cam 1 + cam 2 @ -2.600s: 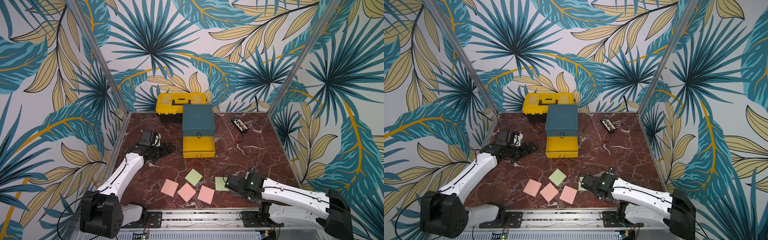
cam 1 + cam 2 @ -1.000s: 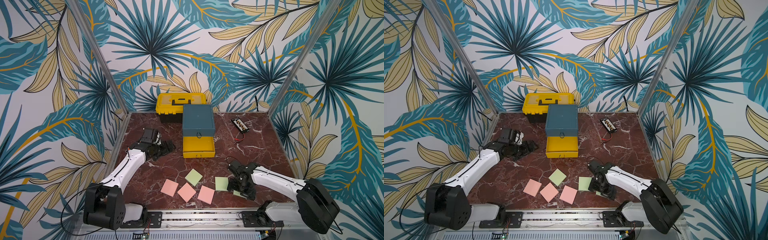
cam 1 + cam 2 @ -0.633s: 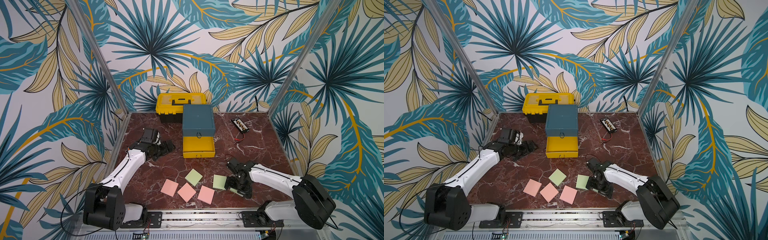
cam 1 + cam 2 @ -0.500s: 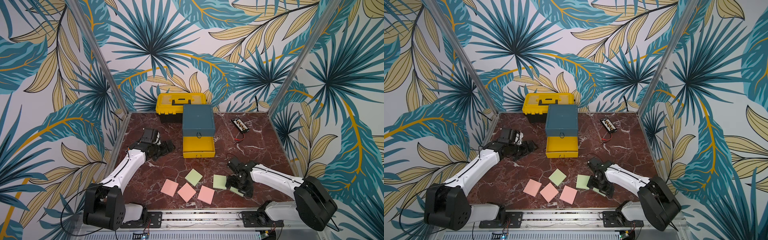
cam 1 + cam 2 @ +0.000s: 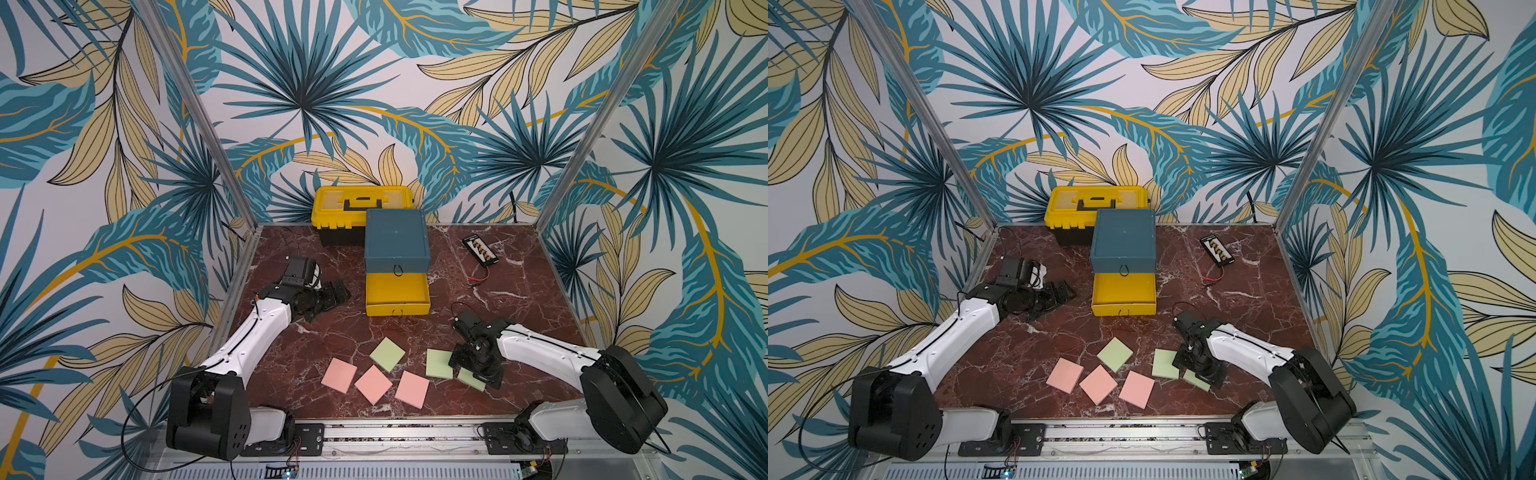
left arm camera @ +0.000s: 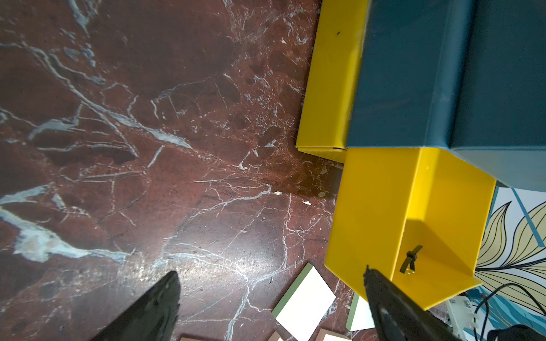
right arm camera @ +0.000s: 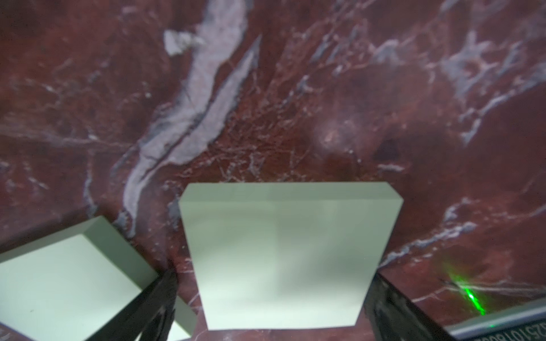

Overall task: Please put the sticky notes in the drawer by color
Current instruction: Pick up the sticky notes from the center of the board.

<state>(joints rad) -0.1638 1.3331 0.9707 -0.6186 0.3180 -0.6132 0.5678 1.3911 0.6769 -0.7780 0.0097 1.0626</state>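
- right gripper is low at the front right of the marble table, pointing down. Fingers are wide, one on each side of a light green sticky pad.
- that pad lies flat on the table and is not clamped; the wrist view shows a gap at one finger.
- second green pad is just beside it. Third green pad is nearer the table's centre.
- salmon pink pads — three in a row by the front edge, flat and unstacked.
- left gripper is just left of the drawer cabinet, fingers wide with nothing between them.
- cabinet stands at back centre — one yellow drawer is pulled out toward the pads.
- yellow toolbox is right behind the cabinet. Black connector board lies to its right.
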